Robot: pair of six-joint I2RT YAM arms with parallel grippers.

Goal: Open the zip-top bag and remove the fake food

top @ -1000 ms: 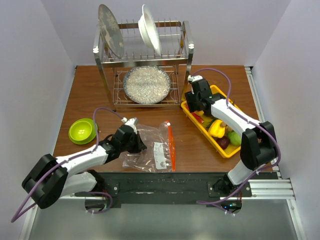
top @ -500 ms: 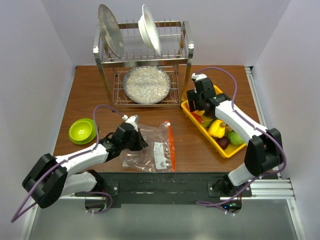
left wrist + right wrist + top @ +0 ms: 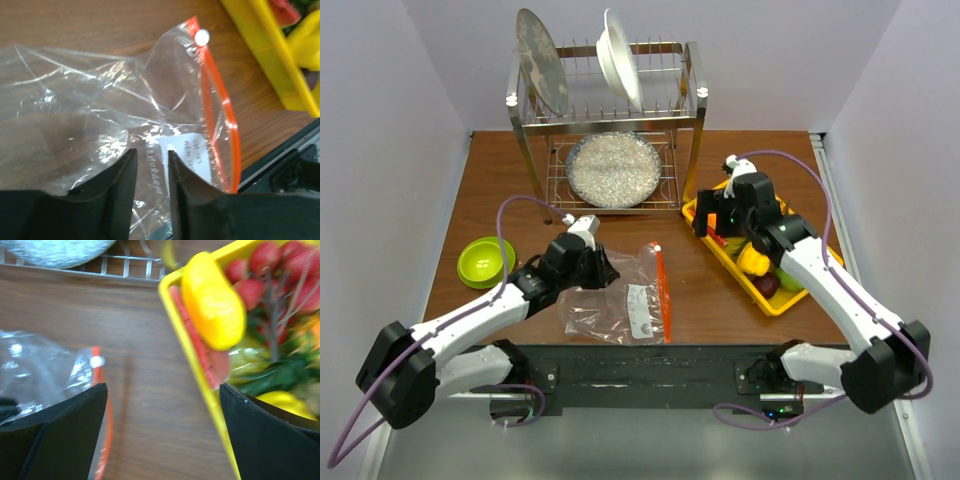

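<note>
Lying flat at the 6 o'clock side of the table (image 3: 500, 195), the zip-top bag (image 3: 625, 300) has its orange zipper strip (image 3: 663, 290) along the edge at its 3 o'clock. It looks empty, just slack crinkled film around a white label (image 3: 640, 305).

The fake food (image 3: 755, 258) sits in the yellow tray (image 3: 260, 50), at 3 o'clock from the bag, so by my reading the removal is done or nearly done.

The left gripper (image 3: 151, 155) is at the bag's 10 o'clock corner, the closed end opposite the zipper, rising clear of the film and opening. Its jaws stand close together with a narrow gap and plastic showing in it. They do not bite the film.

The right gripper (image 3: 162, 387) hangs over bare wood between the bag and the tray's rim, its fingers spread wide and holding nothing.

Compared with a second ago, the right arm has unfolded, with its elbow swung out toward 4 o'clock, and its gripper has risen and turned. The left gripper has shifted slightly toward 12 o'clock. The bag has barely moved.

A green bowl (image 3: 485, 262) sits at 9 o'clock and a dish rack (image 3: 610, 110) at 12 o'clock.
</note>
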